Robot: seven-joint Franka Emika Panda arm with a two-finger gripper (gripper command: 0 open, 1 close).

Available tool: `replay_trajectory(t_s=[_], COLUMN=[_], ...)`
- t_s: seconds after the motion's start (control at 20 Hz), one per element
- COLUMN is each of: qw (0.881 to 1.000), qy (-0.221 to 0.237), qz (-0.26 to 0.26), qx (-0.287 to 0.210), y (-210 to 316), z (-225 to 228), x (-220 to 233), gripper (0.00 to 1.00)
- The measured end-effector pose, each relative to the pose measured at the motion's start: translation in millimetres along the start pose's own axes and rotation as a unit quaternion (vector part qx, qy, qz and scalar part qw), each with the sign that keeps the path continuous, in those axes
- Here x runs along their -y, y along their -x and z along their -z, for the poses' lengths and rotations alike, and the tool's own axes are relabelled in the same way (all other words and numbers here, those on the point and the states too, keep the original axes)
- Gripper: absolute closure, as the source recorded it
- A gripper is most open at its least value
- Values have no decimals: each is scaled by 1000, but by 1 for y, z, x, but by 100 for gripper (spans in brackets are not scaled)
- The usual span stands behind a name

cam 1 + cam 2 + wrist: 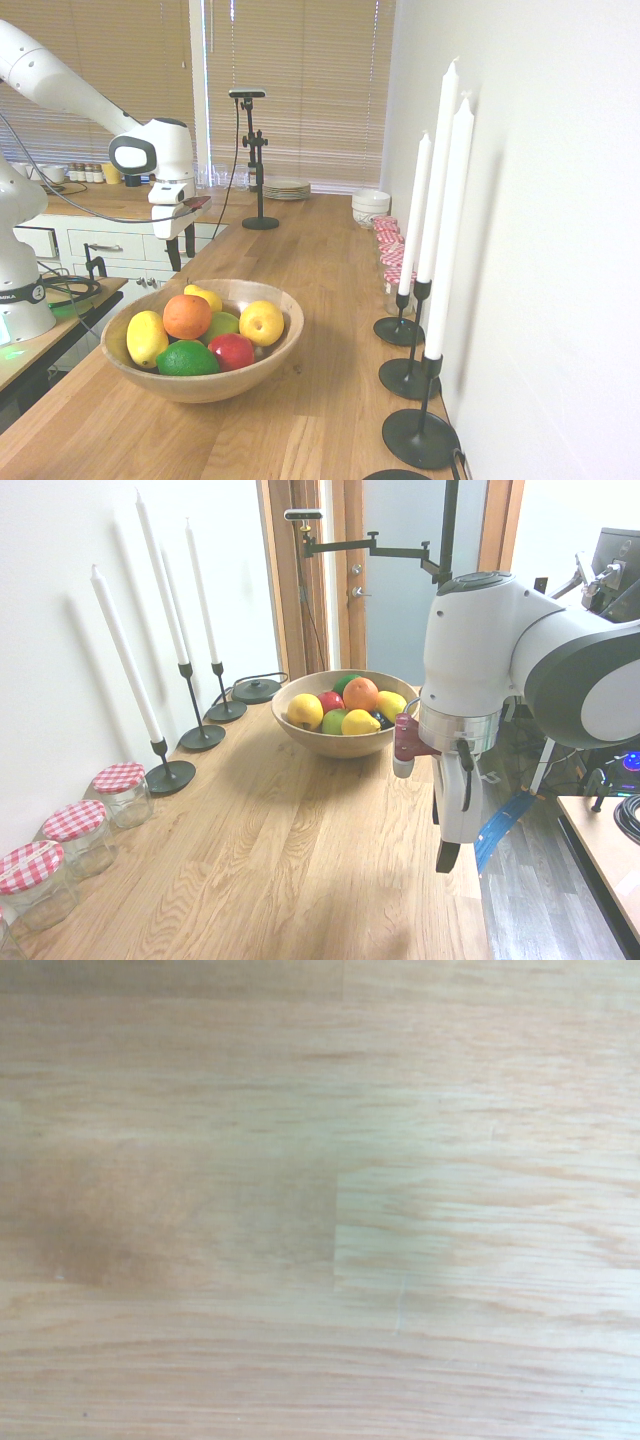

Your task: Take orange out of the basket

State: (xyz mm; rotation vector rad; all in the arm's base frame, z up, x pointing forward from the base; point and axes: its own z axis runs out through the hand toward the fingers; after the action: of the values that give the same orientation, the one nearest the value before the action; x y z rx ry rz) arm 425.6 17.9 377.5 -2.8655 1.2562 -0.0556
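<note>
The basket (285, 345) stood on the wooden counter (330, 260) and held a heap of fruit. The orange (187, 316) sat on top of the heap, resting against its neighbours: a yellow lemon (146, 337) beside it at the rim, a green lime (186, 359) and a red fruit (231, 350) on the side of the heap away from the gripper, a light green fruit (222, 324) in the middle, a paler yellow-orange round fruit (261, 322) towards the wall side, and a further yellow fruit (205, 297) behind the orange. At least four glass jars (80, 837) with red-checked lids stood in a row along the wall (contents could not be made out).

The gripper (181, 250) hung over bare counter, pointing straight down, its two dark fingers (173, 254) spread apart and holding nothing. The orange lay well apart from it, higher than the fingertips and off to one side, with open counter between gripper and basket. The wrist view showed only wood grain (320, 1200) beneath the hand, with no part of the basket or fruit in it.

White candles (445, 225) in black holders stood along the wall, across the counter from the gripper.
</note>
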Motion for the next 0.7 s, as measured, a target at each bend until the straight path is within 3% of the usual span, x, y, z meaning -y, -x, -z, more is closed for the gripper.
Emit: replay_trajectory(t_s=[0.15,0.45,0.7], qw=[1000,999,995], qy=[-1,-32,-43], qz=[0,-24,-72], qx=[-4,-36,-55], y=[-2,-43,-97], z=[3,79,126], x=[2,15,-24], gripper=[0,0,0])
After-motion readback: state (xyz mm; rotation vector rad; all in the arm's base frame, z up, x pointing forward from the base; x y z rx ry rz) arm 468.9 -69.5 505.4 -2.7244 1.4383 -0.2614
